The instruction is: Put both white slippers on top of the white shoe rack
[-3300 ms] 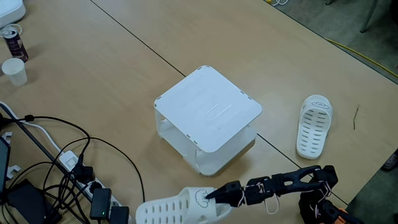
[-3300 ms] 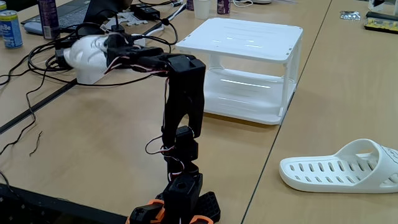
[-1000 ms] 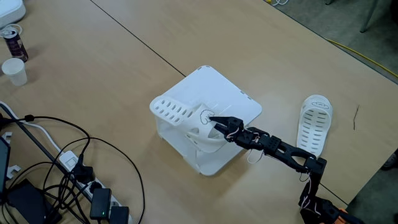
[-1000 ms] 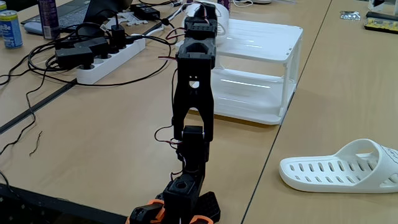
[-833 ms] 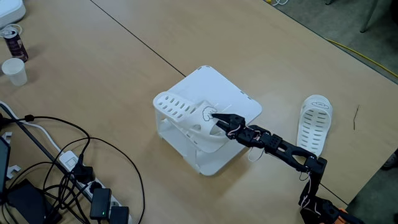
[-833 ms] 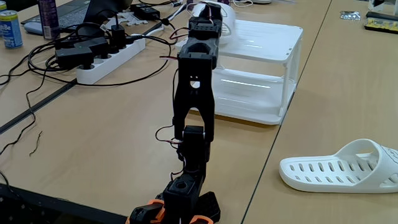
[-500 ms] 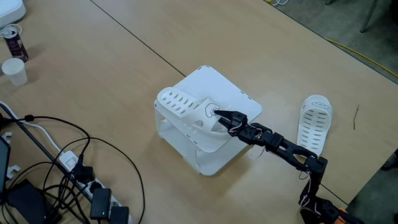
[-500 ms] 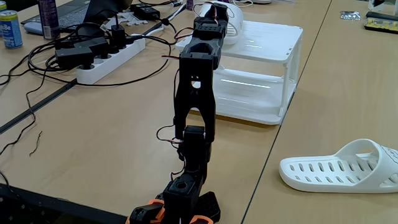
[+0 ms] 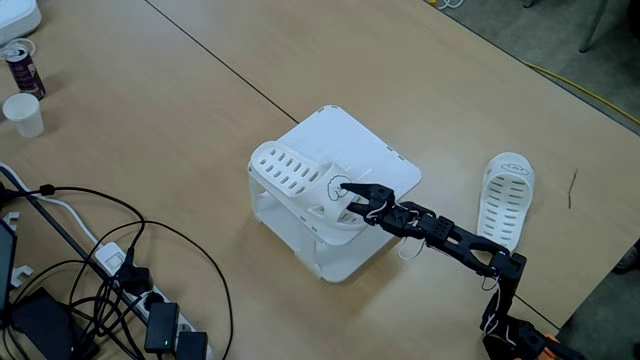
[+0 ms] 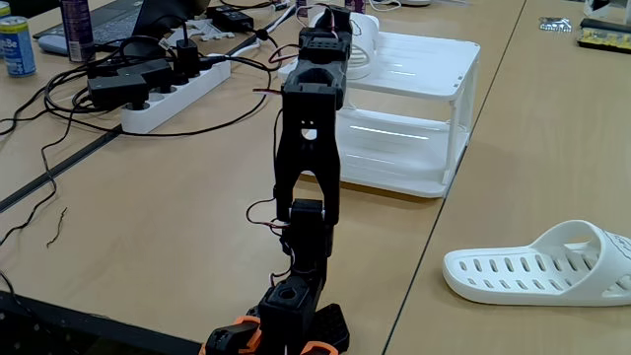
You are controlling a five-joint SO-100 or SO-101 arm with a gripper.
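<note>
The arm reaches out long over the table, stretched from its base at 5 o'clock of a fixed view up toward the white shoe rack. The hand is at the strap of 1 white slipper, its fingers opening at that strap right by the small cartoon drawing. That slipper lies on the rack's flat top along the 9 o'clock edge, sole slots facing up, its far end pointing toward 10 o'clock. In a fixed view from behind the base, the arm rises straight up the middle and the hand sits at 12 o'clock over the rack, with a bit of white slipper beside it on the top panel.

The second slipper lies on the table at 3 o'clock of the rack, well apart from it, and at 4 o'clock in the low view. Cables and a power strip crowd the 7 o'clock corner; a paper cup stands at 10 o'clock.
</note>
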